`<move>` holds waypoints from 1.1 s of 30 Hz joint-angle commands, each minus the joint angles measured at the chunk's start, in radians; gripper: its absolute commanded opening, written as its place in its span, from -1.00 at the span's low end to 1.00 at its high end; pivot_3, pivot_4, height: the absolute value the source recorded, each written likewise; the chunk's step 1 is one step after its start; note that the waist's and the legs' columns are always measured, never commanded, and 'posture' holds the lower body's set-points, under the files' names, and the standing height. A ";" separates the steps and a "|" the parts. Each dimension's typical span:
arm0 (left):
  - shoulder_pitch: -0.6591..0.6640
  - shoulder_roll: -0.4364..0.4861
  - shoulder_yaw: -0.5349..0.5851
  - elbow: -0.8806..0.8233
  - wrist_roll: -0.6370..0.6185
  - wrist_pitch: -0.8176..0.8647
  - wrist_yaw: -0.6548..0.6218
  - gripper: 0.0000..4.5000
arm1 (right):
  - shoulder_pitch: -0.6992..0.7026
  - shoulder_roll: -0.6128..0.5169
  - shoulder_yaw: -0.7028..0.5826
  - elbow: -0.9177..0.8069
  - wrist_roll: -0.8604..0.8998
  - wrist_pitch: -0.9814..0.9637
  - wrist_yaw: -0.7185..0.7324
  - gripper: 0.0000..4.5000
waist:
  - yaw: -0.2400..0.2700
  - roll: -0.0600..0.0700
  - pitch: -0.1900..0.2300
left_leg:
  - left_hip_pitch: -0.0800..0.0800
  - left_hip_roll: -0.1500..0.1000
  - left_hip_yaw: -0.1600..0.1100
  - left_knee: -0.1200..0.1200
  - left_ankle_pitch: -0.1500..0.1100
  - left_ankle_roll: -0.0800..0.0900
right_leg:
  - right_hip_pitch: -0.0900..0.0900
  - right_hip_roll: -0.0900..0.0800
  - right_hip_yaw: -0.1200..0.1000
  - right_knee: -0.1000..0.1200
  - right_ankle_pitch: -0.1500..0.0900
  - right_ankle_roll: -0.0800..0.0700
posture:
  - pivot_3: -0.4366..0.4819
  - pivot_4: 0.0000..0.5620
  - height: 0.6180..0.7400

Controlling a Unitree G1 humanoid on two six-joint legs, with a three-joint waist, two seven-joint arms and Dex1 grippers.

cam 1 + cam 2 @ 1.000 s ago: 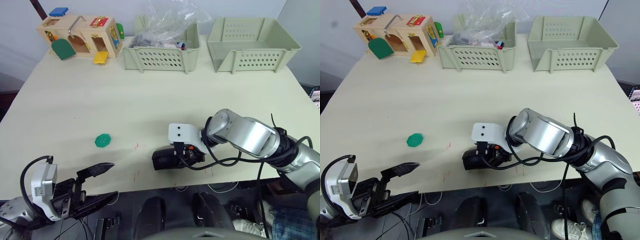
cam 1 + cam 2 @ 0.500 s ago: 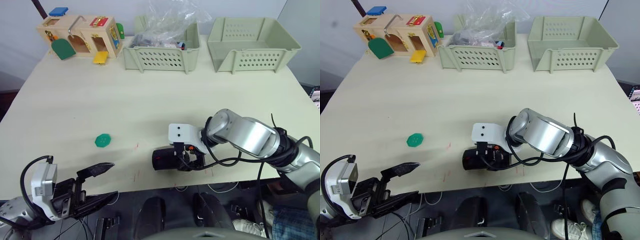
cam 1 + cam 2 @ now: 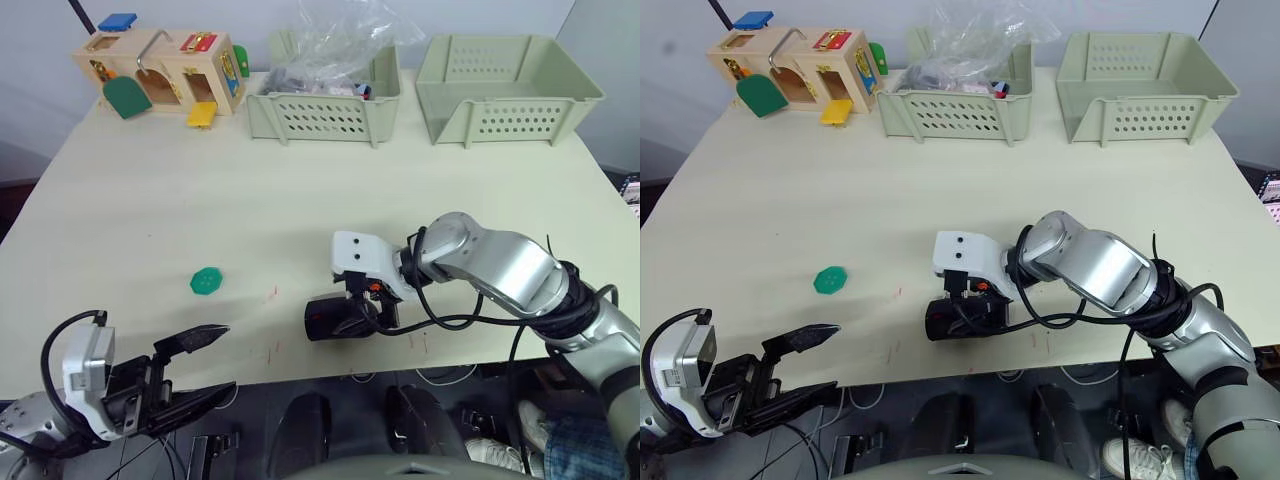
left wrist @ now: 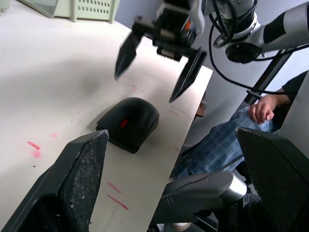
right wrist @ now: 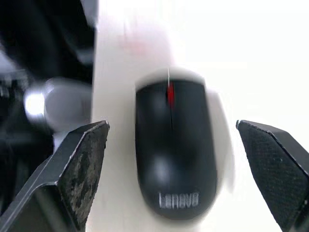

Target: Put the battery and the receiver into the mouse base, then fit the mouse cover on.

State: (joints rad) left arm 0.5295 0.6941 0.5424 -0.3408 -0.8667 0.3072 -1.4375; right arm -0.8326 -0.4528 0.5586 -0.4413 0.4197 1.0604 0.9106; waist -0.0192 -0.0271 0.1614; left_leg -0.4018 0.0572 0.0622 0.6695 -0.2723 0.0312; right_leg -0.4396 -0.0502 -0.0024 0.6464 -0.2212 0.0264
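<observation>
The black mouse base point(image 3: 322, 320) lies flat near the table's front edge, its red scroll wheel point(image 5: 170, 93) showing. The glossy mouse cover point(image 5: 177, 183), with white lettering, sits closed on its rear. My right gripper point(image 3: 368, 306) hangs open just above the mouse, one finger on each side, touching nothing; the left wrist view shows the spread fingers point(image 4: 126, 54) over the mouse point(image 4: 129, 122). My left gripper point(image 3: 226, 358) is open and empty, low at the near left, off the table's front edge. The battery and the receiver are hidden.
A green disc point(image 3: 206, 281) lies left of the mouse. At the back stand a wooden toy box point(image 3: 160, 72), a basket point(image 3: 325, 112) holding a plastic bag, and a second basket point(image 3: 505, 95). A seated person's hand point(image 4: 263, 108) shows beyond the table edge.
The mouse still lies flat on the table. My right gripper rose slightly off it and stands spread above it. The left arm has not moved.
</observation>
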 commanded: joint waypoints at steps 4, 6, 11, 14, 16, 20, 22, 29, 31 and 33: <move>0.013 0.009 0.036 -0.018 -0.021 0.008 -0.004 1.00 | 0.089 0.067 -0.037 0.056 -0.002 -0.175 -0.010 0.87 | 0.000 -0.001 0.000 | 0.000 0.000 0.000 0.000 0.000 0.000 | 0.000 0.000 0.000 0.000 0.000 0.000 | -0.05 -0.47 1.00; 0.019 0.012 0.044 -0.019 -0.024 0.012 -0.006 1.00 | 0.116 0.077 -0.013 0.070 -0.024 -0.206 -0.021 0.65 | 0.000 -0.001 0.000 | 0.000 0.000 0.000 0.000 0.000 0.000 | 0.001 0.000 0.000 0.000 0.000 0.000 | -0.05 -0.47 1.00; 0.029 0.015 0.057 -0.021 -0.028 0.018 -0.010 1.00 | 0.142 0.098 0.010 0.088 -0.062 -0.251 -0.029 -0.22 | 0.000 0.000 0.000 | 0.000 0.000 0.001 0.000 0.000 0.000 | 0.001 0.000 0.000 0.000 0.000 0.000 | -0.05 -0.47 1.00; 0.033 0.017 0.061 -0.023 -0.028 0.019 -0.011 1.00 | 0.142 0.116 0.021 0.098 -0.072 -0.242 -0.039 -0.22 | 0.000 0.000 0.000 | 0.001 0.000 0.001 0.000 0.000 0.000 | 0.001 0.000 0.000 0.000 0.000 0.000 | -0.05 -0.47 1.00; 0.034 0.018 0.064 -0.020 -0.029 0.020 -0.015 1.00 | 0.139 0.122 0.023 0.097 -0.075 -0.232 -0.041 -0.22 | 0.001 0.000 0.000 | 0.001 0.000 0.001 0.000 0.000 0.000 | 0.001 0.000 0.000 0.000 0.000 0.000 | -0.05 -0.47 1.00; 0.034 0.019 0.066 -0.015 -0.027 0.019 -0.019 1.00 | 0.136 0.115 0.040 0.091 -0.096 -0.237 -0.036 -0.59 | 0.001 0.000 0.000 | 0.000 0.000 0.001 0.000 0.000 0.000 | 0.001 0.000 0.000 0.000 0.000 0.000 | -0.05 -0.47 1.00; 0.034 0.020 0.066 -0.014 -0.026 0.019 -0.020 1.00 | 0.137 0.118 0.040 0.091 -0.097 -0.236 -0.035 -0.59 | 0.001 0.000 0.000 | 0.000 0.000 0.001 0.000 0.000 0.000 | 0.001 0.000 0.000 0.000 0.000 0.000 | -0.05 -0.47 1.00; 0.027 0.023 0.062 -0.004 -0.019 0.015 -0.026 1.00 | 0.140 0.114 0.070 0.088 -0.114 -0.228 -0.033 -0.59 | 0.001 0.000 0.000 | 0.001 0.000 0.003 0.000 0.000 0.000 | 0.001 0.000 0.000 0.000 0.000 0.000 | -0.05 -0.47 1.00; 0.029 0.023 0.063 -0.006 -0.019 0.015 -0.026 1.00 | 0.142 0.116 0.071 0.087 -0.109 -0.221 -0.029 -0.49 | 0.001 -0.001 0.000 | 0.000 0.000 0.003 0.000 0.000 0.000 | 0.001 0.000 0.000 0.000 0.000 0.000 | -0.05 -0.47 1.00; 0.033 0.022 0.064 -0.010 -0.020 0.016 -0.026 1.00 | 0.145 0.121 0.075 0.091 -0.112 -0.215 -0.033 -0.23 | 0.001 0.000 0.000 | 0.000 0.000 0.004 0.000 0.000 0.000 | 0.001 0.000 0.000 0.000 0.000 0.000 | -0.05 -0.47 1.00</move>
State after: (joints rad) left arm 0.5535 0.7087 0.5793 -0.3401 -0.8757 0.3256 -1.4555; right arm -0.6859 -0.3404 0.6317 -0.3269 0.3036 0.8463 0.8751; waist -0.0177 -0.0275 0.1614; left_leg -0.4013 0.0571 0.0660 0.6698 -0.2722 0.0311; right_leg -0.4388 -0.0501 -0.0028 0.6465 -0.2211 0.0264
